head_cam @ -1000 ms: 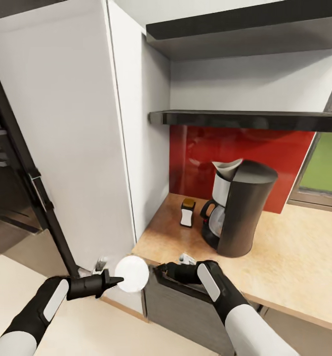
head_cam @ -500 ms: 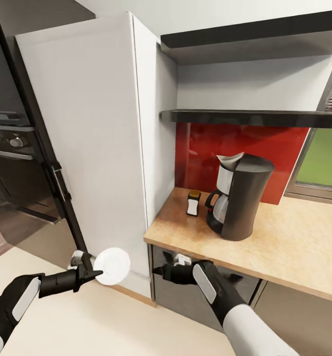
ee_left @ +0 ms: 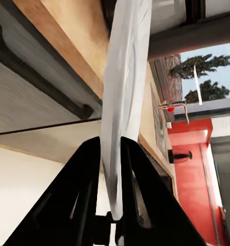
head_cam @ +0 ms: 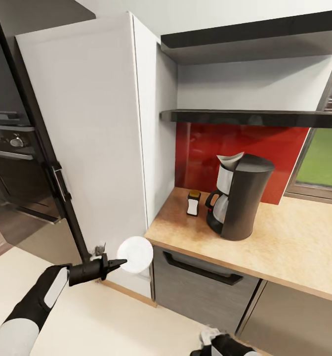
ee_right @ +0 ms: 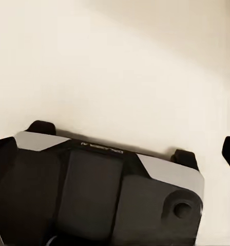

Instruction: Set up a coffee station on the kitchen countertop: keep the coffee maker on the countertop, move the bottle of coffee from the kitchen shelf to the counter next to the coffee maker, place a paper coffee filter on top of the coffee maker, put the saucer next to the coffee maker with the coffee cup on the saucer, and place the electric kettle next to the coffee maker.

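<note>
Head view: the robot's left gripper [head_cam: 117, 262] holds a round white ceramic saucer [head_cam: 135, 254] out in front of the kitchen units, its jaws clenched on the saucer's edge, with the disc raised just beside the front corner of the wooden table [head_cam: 294, 247] and below the level of its top. On that table stands a tall dark cylindrical coffee maker [head_cam: 239, 197] with a glass carafe, a white paper coffee filter [head_cam: 229, 161] resting on top of it. Just beside the machine, toward the tall white cabinet [head_cam: 92, 138], sits a small white bottle of coffee [head_cam: 192, 203] with a brown lid, upright and apart from the carafe. A red glossy backsplash [head_cam: 225, 148] rises behind them under a dark wall shelf [head_cam: 250, 117], and a grey drawer front with a black bar handle [head_cam: 203, 269] lies below the table edge. A black built-in oven [head_cam: 13, 163] shows at the far left.

Left wrist view: the two black fingers [ee_left: 84, 189] press on either side of the saucer [ee_left: 126, 97], seen edge-on as a pale sliver, with the drawer handle and wooden edge beyond.

At the bottom edge of the head view, part of the right arm [head_cam: 220, 343] appears low over the pale floor [head_cam: 111, 321]; whether its jaws are released or clenched cannot be told. The right wrist view looks onto the robot's dark base [ee_right: 94, 189] against that floor.
</note>
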`<state>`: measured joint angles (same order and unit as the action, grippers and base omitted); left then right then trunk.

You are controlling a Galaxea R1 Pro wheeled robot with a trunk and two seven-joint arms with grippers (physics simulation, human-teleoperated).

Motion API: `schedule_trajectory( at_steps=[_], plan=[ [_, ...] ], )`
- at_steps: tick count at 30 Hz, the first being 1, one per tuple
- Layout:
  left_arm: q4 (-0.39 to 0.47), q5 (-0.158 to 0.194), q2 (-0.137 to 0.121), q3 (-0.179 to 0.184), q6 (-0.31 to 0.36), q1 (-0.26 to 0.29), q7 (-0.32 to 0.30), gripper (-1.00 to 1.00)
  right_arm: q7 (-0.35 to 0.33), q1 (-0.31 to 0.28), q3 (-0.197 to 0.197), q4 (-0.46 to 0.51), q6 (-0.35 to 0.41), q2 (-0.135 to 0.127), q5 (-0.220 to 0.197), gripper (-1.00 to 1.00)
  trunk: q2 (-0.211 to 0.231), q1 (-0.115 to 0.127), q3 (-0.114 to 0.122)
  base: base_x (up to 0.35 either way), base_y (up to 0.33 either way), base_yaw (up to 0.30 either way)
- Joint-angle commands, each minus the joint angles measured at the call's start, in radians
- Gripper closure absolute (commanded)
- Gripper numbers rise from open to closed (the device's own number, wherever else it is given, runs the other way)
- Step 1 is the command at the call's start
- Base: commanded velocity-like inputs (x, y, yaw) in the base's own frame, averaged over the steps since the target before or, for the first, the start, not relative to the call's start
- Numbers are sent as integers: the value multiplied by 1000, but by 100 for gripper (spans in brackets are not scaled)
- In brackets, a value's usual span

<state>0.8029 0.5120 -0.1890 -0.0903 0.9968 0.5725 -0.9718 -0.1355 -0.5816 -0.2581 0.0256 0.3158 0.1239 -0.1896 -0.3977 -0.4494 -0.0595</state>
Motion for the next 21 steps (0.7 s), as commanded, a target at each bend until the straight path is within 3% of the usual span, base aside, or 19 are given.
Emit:
schedule_trajectory(
  at_steps=[1, 3, 7, 14, 20, 21],
  plan=[
    [-3, -7, 14, -1, 0, 13, 4, 100, 28, 16, -7, 0, 1, -13, -7, -100, -2, -1, -2, 0, 0, 0],
    [-9, -8, 44, -3, 0, 56, 53, 100, 123, 53, -6, -1, -7, -27, -4, -100, -2, -1, -2, 0, 0, 0],
    [-11, -3, 81, -6, 1, 117, 149, 100, 201, 81, -6, -1, -14, -32, -3, -100, -2, -1, -2, 0, 0, 0],
    [-13, 9, 122, -18, 6, 204, 254, 100, 219, 115, -5, 0, -17, -29, -9, -100, -2, -1, -1, 0, 0, -44],
    [-14, 15, 223, -104, 6, 213, 422, 100, 217, 122, -3, 1, -17, -27, -14, -100, -2, -1, 4, 0, 0, -228],
    [-14, 16, 230, -109, 6, 212, 433, 100, 216, 122, -3, 1, -17, -27, -14, -100, -2, -1, 5, 0, 0, -253]
  ],
)
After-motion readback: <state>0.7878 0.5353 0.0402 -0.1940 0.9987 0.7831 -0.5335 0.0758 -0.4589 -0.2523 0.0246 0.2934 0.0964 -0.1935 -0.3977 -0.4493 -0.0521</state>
